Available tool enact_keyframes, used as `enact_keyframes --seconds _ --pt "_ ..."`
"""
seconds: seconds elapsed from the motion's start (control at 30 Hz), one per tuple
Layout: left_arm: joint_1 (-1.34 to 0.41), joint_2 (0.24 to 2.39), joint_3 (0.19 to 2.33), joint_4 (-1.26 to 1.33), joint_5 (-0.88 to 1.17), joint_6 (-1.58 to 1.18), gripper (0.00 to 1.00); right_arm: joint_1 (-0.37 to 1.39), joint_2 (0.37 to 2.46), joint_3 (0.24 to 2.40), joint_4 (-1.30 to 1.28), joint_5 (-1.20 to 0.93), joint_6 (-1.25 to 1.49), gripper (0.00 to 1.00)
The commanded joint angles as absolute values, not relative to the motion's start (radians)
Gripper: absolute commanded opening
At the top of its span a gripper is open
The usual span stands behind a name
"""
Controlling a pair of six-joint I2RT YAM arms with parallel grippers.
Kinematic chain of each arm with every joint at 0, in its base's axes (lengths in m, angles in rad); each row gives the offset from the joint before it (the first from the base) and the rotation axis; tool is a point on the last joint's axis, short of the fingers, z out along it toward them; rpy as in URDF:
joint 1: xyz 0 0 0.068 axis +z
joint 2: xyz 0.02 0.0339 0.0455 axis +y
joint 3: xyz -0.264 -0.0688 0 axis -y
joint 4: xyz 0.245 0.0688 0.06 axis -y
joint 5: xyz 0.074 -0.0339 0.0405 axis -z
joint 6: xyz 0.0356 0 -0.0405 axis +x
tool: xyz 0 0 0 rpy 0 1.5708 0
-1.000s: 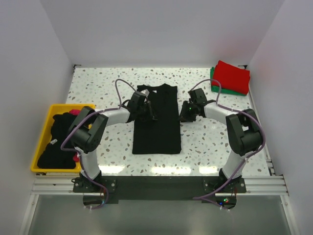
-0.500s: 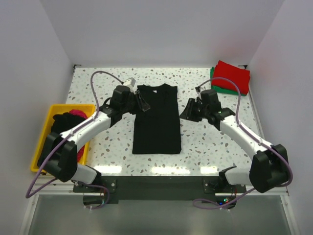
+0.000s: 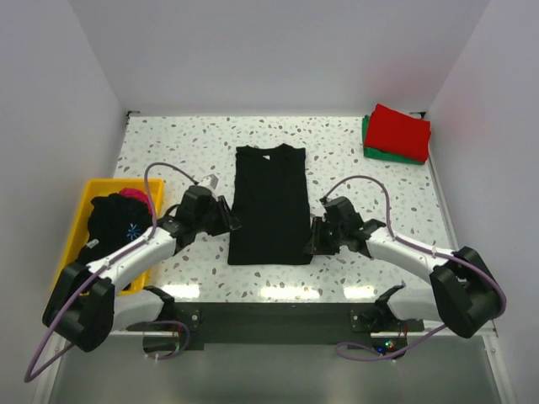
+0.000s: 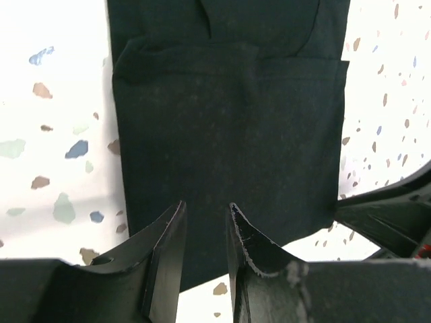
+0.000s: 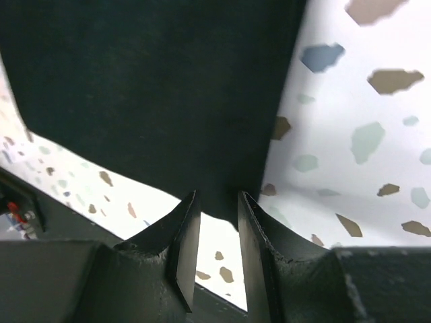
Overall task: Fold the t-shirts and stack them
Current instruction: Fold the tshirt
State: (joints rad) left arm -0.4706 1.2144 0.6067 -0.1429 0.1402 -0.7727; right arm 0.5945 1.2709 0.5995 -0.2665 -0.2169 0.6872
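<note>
Long black cloth t-shirt, sleeves tucked in, lies mid-table with its collar at 12. Left gripper and right gripper sit at its hem corners, 8 and 4. Both are narrowly parted and empty. Risk: such narrow bites catch one layer only, or land unevenly, and the fold skews.

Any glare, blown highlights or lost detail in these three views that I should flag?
Top external: glare strips along the near edge of the table; the black t-shirt is almost featureless. Left wrist: table blown white at left, shirt folds readable. Right wrist: table overexposed beside the shirt, cloth nearly pure black, specks slightly soft.
</note>
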Motion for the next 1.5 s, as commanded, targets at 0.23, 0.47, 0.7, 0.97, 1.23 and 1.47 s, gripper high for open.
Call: enact_keyframes --seconds 0.23,0.47,0.7,0.97,1.23,1.47 --pt "-0.465 1.045 0.437 -0.225 0.147 -0.804 0.34 0.595 1.275 0.514 -0.207 -0.183 0.716 0.31" --pt "-0.472 0.879 0.324 -0.288 0.141 -0.871 0.42 0.595 1.177 0.500 -0.287 -0.181 0.730 0.37" --pt "-0.521 0.830 0.250 -0.287 0.141 -0.913 0.48 0.595 1.131 0.431 -0.229 -0.209 0.804 0.41" --pt "-0.574 0.868 0.229 -0.242 0.124 -0.939 0.46 0.604 1.132 0.371 -0.135 -0.190 0.888 0.41" --pt "-0.592 0.902 0.213 -0.213 0.094 -0.951 0.42 0.611 1.127 0.321 -0.061 -0.170 0.936 0.40" --pt "-0.612 0.926 0.204 -0.193 0.055 -0.959 0.38 0.615 1.150 0.307 -0.031 -0.169 0.943 0.40"
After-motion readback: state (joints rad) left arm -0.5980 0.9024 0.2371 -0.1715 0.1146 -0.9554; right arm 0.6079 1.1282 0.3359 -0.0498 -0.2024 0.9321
